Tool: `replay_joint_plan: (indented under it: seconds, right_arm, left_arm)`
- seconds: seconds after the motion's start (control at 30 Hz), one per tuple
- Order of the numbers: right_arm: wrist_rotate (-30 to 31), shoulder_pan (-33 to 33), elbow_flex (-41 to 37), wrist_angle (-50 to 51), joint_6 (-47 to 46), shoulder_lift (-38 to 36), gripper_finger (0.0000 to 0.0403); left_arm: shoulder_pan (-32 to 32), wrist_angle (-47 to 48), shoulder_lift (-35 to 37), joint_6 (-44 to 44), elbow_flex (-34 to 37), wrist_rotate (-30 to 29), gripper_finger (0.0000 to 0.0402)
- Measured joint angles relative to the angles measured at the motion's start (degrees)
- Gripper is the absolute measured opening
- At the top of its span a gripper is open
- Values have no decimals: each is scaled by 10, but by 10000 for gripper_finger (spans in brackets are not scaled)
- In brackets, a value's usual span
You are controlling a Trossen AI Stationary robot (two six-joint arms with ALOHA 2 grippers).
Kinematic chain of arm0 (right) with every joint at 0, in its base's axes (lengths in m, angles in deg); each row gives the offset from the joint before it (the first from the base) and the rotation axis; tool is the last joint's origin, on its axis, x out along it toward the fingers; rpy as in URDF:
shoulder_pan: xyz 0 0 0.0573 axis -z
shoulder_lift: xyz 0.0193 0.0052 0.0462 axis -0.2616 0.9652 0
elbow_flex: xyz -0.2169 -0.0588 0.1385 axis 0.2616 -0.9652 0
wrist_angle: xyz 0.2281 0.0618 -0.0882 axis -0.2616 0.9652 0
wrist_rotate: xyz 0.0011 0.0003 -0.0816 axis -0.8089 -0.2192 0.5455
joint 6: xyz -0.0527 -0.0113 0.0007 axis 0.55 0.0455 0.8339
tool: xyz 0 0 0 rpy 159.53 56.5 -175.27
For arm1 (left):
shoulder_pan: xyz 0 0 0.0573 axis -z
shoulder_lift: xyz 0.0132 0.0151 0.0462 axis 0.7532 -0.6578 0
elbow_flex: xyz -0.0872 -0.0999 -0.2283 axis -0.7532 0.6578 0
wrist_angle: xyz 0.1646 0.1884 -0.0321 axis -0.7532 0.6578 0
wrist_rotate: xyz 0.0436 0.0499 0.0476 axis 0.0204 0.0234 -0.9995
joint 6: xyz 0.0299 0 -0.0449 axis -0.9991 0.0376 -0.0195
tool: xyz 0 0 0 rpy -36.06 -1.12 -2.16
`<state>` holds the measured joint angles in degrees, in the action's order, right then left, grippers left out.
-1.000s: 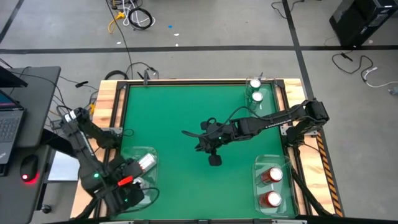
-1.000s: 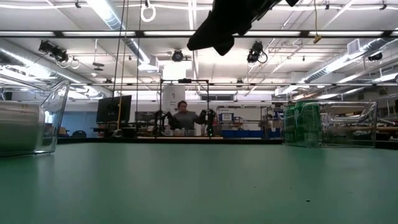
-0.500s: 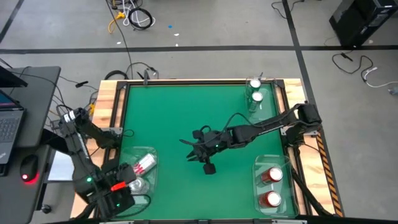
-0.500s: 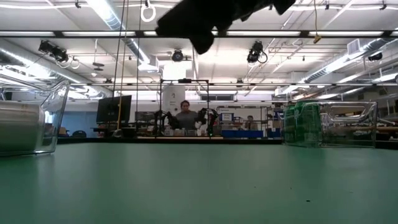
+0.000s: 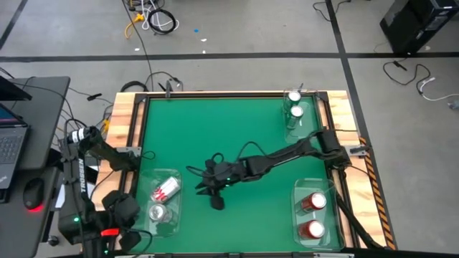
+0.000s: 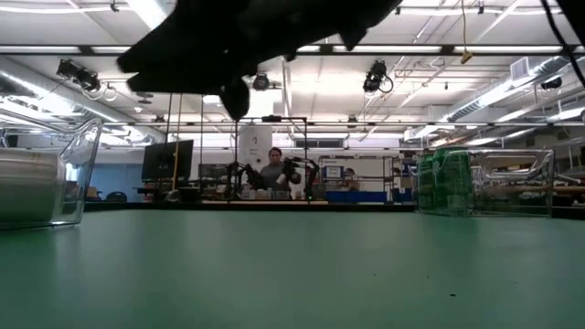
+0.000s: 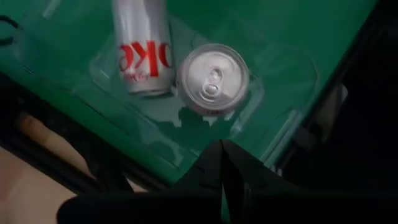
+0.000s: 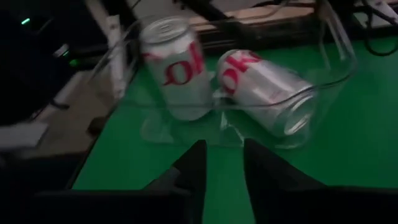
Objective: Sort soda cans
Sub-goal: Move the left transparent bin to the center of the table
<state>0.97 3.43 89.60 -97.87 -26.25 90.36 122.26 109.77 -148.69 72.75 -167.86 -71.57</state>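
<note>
Two silver-grey soda cans sit in the clear tray (image 5: 174,209) at the table's near left. One lies on its side (image 5: 166,188) (image 7: 142,53); the other stands upright (image 5: 156,212) (image 7: 213,78). My left gripper (image 7: 224,168) is shut and empty, off the tray's near-left corner (image 5: 109,233). My right gripper (image 8: 224,168) is open and empty. It hangs above the table's middle (image 5: 199,180) and points toward that tray. Two green cans (image 5: 294,107) stand in the far right tray. Two red cans (image 5: 313,215) stand in the near right tray.
The table's wooden frame (image 5: 122,129) runs around the green mat. A laptop and a mouse (image 5: 32,193) lie on a desk left of the table. In the low view my right gripper (image 6: 233,91) hangs high above the mat, and a person (image 6: 274,170) sits far behind.
My left gripper has drawn away from the left tray toward the table's near left corner, and the upright silver can it had hidden now shows. My right gripper has reached across the middle toward the left tray and has come lower.
</note>
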Motion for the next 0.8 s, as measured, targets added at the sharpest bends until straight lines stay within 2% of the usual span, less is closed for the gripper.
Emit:
replay_joint_plan:
  seconds: [0.23, 0.37, 0.5, 0.8]
  right_arm:
    - [75, 26, 97, -1, -25, 64, 199]
    - [134, 37, 107, -3, -27, 64, 241]
    - [126, 42, 107, -15, -48, 65, 252]
    - [124, 42, 134, -22, -66, 108, 240]
  left_arm:
    - [-3, 31, 0, -6, 8, -65, 4]
    - [-3, 31, 0, -4, 31, -83, 4]
    - [-4, 31, 0, 1, 51, -81, 3]
    - [-11, 32, 0, -3, 56, -90, 3]
